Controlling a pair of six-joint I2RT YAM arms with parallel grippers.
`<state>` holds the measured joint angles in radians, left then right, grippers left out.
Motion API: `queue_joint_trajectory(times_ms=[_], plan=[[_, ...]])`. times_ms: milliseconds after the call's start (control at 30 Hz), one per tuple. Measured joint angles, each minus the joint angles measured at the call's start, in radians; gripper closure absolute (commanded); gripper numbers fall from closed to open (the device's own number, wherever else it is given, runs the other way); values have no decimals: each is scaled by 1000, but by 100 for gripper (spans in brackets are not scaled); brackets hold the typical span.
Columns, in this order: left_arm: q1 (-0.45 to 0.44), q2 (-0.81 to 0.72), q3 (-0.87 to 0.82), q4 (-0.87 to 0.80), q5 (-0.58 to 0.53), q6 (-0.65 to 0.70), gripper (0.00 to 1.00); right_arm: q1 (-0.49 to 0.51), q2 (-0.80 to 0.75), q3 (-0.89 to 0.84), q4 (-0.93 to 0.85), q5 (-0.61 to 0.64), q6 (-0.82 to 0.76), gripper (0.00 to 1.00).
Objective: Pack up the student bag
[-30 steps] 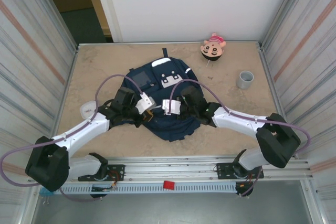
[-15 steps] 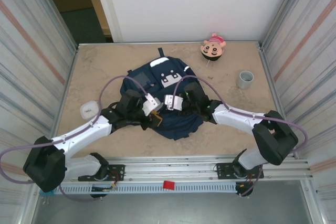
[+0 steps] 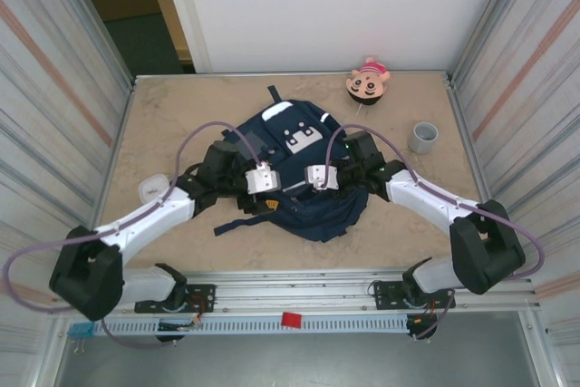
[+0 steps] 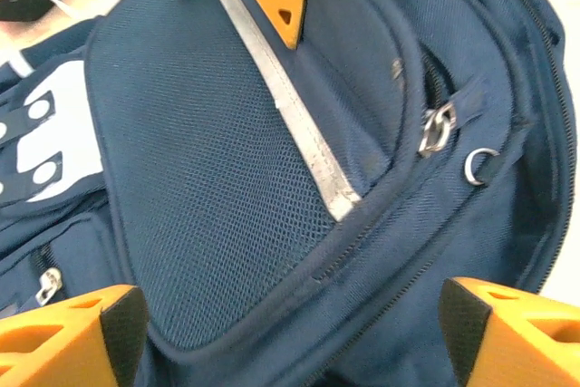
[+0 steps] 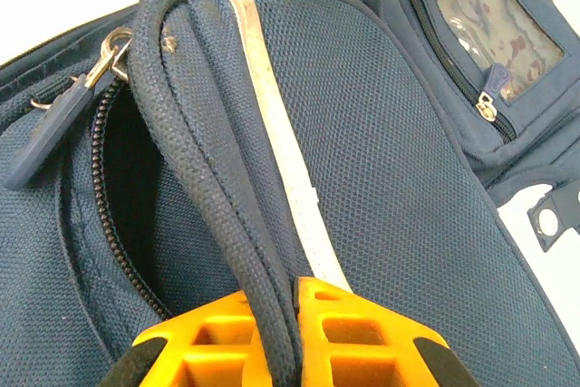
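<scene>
The student bag (image 3: 304, 189) lies in the middle of the table (image 3: 172, 115), between my two arms, with its white patches toward the far wall. My left gripper (image 4: 292, 319) is spread wide above it, one orange finger on each side of the navy woven front panel, and it grips nothing. My right gripper (image 5: 294, 310) is pinched tight on the bag: its fingers (image 5: 362, 333) clamp the thick corded edge (image 5: 208, 178) of that same panel, just beside the white stripe (image 5: 272, 124) running down it. Left of the corded edge a zip (image 5: 113, 215) gapes open on a dark interior, with a blue pull tab (image 5: 50, 138) lying by it (I cannot see what, if anything, is inside). A small clear-window pocket (image 5: 480, 33) sits on the right of that view. On the table, well apart from the bag, are a doll's head (image 3: 368, 82) at the far edge, a grey cup (image 3: 422, 138) to the right and a small white object (image 3: 154, 190) to the left.
</scene>
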<state>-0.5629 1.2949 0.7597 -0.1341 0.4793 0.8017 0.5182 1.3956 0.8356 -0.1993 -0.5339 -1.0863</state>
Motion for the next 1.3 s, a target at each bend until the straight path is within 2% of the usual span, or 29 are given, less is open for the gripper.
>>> queue_joint_trajectory(times_ms=[67,100,167,200,300,400,500,567,733,833,900,967,1067,1300], plan=[[-5,48,14,24,17,17,24,-13,0,4,-16,-19,-10,98],[-13,70,23,33,22,27,33,-19,0,5,-21,-27,-16,97],[-31,101,39,52,29,38,63,-30,0,5,-32,-43,-23,94],[-38,111,43,70,35,32,73,-35,0,5,-36,-48,-23,91],[-49,119,43,79,81,5,87,-57,-23,6,-58,-58,-1,75],[-50,119,41,110,121,-70,91,-67,-107,6,-105,-53,102,63],[-56,119,-3,201,148,-181,91,-35,-239,14,-148,9,312,62],[-60,119,-29,238,158,-244,91,19,-317,34,-184,89,476,62],[-65,120,-27,246,175,-345,92,251,-443,80,-297,311,975,62],[-67,133,2,212,183,-378,92,344,-442,102,-381,430,1295,61],[-67,140,23,191,190,-390,92,371,-402,127,-451,492,1476,55],[-67,142,32,179,195,-399,92,381,-358,145,-492,531,1586,47],[-67,142,38,162,201,-407,92,382,-309,154,-513,565,1676,41],[-67,142,39,154,218,-418,92,284,-226,173,-482,504,1703,45]])
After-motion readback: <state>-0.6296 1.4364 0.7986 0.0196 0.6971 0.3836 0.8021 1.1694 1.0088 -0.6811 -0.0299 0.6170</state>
